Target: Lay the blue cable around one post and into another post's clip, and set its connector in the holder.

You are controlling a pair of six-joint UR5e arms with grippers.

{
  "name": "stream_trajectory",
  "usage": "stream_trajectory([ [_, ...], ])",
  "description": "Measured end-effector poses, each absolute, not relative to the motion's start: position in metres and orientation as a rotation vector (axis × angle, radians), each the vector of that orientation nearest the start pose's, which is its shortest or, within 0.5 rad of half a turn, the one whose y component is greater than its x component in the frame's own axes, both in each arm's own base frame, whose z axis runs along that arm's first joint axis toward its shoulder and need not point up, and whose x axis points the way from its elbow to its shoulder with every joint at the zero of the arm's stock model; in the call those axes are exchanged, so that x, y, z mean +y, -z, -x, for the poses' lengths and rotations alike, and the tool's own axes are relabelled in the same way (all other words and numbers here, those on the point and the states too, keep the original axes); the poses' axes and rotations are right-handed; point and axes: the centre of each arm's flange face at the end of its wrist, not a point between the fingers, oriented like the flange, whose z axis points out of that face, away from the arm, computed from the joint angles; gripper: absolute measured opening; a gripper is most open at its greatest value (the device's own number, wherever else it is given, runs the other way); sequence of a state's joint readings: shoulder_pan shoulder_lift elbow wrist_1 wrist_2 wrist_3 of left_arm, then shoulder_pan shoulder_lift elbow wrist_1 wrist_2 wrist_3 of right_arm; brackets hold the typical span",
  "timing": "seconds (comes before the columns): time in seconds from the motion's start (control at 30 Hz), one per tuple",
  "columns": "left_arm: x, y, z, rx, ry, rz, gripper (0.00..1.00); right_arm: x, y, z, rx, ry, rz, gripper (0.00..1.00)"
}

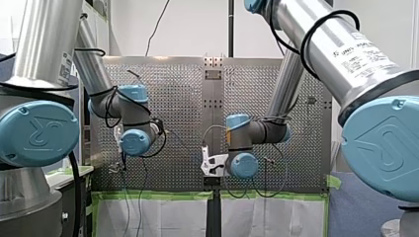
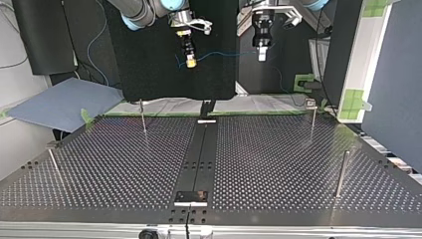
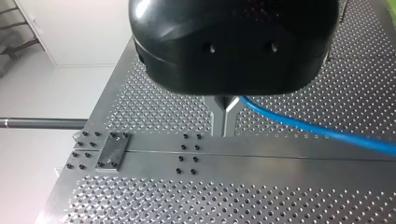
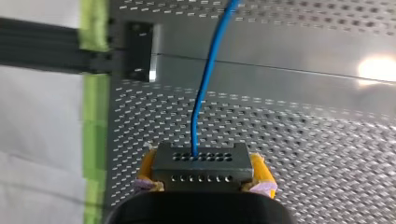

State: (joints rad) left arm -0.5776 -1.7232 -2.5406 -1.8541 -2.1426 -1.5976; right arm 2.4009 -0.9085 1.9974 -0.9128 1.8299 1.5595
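Right end effector [image 4: 204, 171]: pads [image 4: 147, 169] clamped on connector [image 4: 201, 161].
Left end effector [image 3: 224, 126]: fingers [image 3: 217, 120] pinched closed on cable [image 3: 317, 129].
Cable: blue, thin, likely limp, light; slung mid-air between them, top view's 12 o'clock.
Connector: rigid block, likely the surest hold.

Perforated worktop [image 2: 278, 164] is carrying a dark centre strip [image 2: 201, 154] w/ a small plate [image 2: 191, 197] at its near end, top view. Four thin posts are standing on it: far-left post [image 2: 143, 117], far-right post [image 2: 313, 122], near-right post [image 2: 341, 173], near-left post [image 2: 55, 166]. Green tape [image 2: 85, 117] is edging the far side.
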Motion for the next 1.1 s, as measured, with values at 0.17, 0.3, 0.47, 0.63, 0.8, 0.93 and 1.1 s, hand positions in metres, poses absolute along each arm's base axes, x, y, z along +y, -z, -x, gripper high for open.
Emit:
stream_trajectory([
  [0.17, -0.247, -0.154, -0.234, 1.42, 0.092, 0.082, 0.0, -0.275, -0.059, -0.464, -0.948, -1.496, -1.749, 0.0],
  [0.3, -0.248, -0.166, -0.239, 1.398, 0.099, 0.093, 0.0, -0.274, -0.075, -0.467, -0.962, -1.538, -1.745, 0.0],
  [0.47, -0.253, -0.174, -0.248, 1.39, 0.099, 0.099, 0.0, -0.28, -0.101, -0.471, -0.964, -1.575, -1.724, 0.0],
  [0.63, -0.255, -0.178, -0.255, 1.391, 0.094, 0.103, 0.0, -0.289, -0.132, -0.479, -0.953, -1.61, -1.691, 0.0],
  [0.8, -0.257, -0.186, -0.267, 1.392, 0.08, 0.12, 0.0, -0.295, -0.159, -0.484, -0.943, -1.64, -1.661, 0.0],
  [0.93, -0.257, -0.19, -0.274, 1.395, 0.066, 0.132, 0.0, -0.299, -0.185, -0.489, -0.929, -1.67, -1.631, 0.0],
  [1.1, -0.253, -0.196, -0.279, 1.403, 0.046, 0.161, 0.0, -0.306, -0.223, -0.495, -0.915, -1.709, -1.59, 0.0],
])
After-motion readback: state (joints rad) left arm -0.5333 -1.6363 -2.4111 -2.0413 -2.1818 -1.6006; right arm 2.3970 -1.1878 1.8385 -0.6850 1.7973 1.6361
